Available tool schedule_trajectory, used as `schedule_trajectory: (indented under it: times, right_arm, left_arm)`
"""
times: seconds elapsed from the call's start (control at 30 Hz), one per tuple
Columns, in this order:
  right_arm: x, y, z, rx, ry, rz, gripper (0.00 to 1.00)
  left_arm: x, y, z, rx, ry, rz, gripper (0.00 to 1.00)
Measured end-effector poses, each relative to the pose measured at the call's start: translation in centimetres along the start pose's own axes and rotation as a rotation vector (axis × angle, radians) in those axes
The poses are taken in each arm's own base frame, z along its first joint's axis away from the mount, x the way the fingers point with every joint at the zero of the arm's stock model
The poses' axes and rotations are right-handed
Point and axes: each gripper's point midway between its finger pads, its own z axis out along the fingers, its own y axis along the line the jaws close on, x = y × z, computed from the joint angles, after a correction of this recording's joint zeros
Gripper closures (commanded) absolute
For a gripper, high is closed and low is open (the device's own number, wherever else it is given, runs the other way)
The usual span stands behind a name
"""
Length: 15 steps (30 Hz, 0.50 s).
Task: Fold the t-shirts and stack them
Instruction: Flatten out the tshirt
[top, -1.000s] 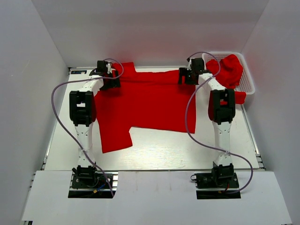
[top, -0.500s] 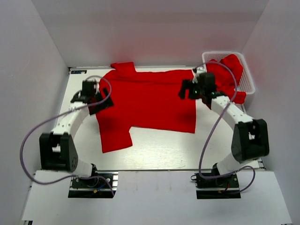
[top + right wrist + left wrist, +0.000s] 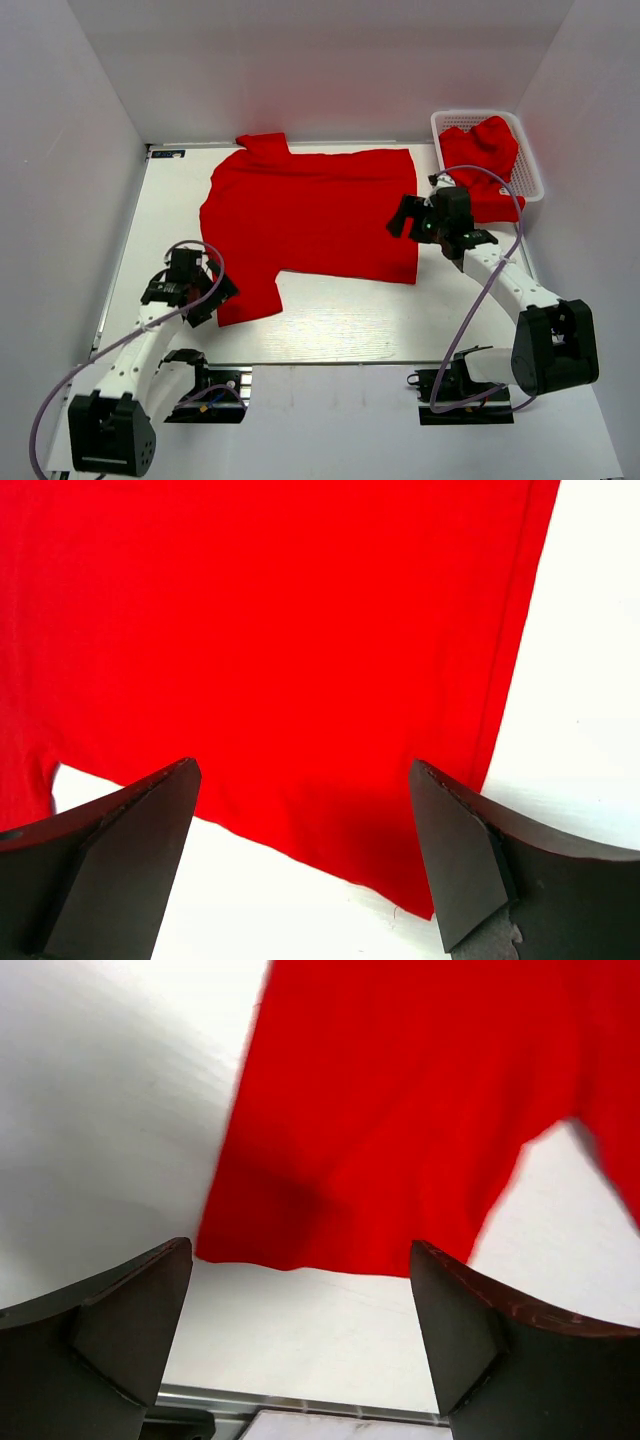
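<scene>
There's one red t-shirt [image 3: 310,215], spread flat and turned sideways across the middle of the white table [image 3: 340,325]. Its far sleeve [image 3: 262,146] points at the back wall and its near sleeve [image 3: 245,295] reaches toward the front left. Over at the far right corner, more red t-shirts [image 3: 485,150] sit bunched in the white mesh basket [image 3: 532,178], with a fold of cloth spilling over its near rim onto the table.

Now the left gripper [image 3: 190,290]: it hangs low just beside the near sleeve's left edge, jaws spread wide with nothing between them. Its wrist view looks past both dark fingers [image 3: 110,1330] at the sleeve's hem and bare tabletop.

The right gripper [image 3: 412,216] sits over the shirt's right edge, close to the front corner, and it too is wide apart and empty. From its wrist camera that corner of cloth lies flat beneath the fingers. Whether the tips touch the fabric, I can't tell.

Purple cables [image 3: 470,300] loop off both arms. Plain pale walls [image 3: 300,70] close in the table on three sides.
</scene>
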Motion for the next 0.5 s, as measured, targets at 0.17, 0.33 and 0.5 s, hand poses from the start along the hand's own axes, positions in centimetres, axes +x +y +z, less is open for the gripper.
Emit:
schedule_trajectory:
  times: [0.17, 0.33, 0.5]
  right_arm:
    - [0.7, -0.2, 0.0, 0.006, 0.014, 0.025, 0.10]
    - [0.8, -0.3, 0.0, 0.008, 0.016, 0.033, 0.10]
    - [1.4, -0.5, 0.0, 0.016, 0.032, 0.052, 0.10]
  left_arm:
    - [1.2, 1.7, 1.6, -0.115, 0.084, -0.024, 0.00]
    - [1.9, 2.6, 2.3, -0.139, 0.081, -0.050, 0.09]
    - [1.6, 2.7, 2.8, -0.128, 0.048, -0.066, 0.47]
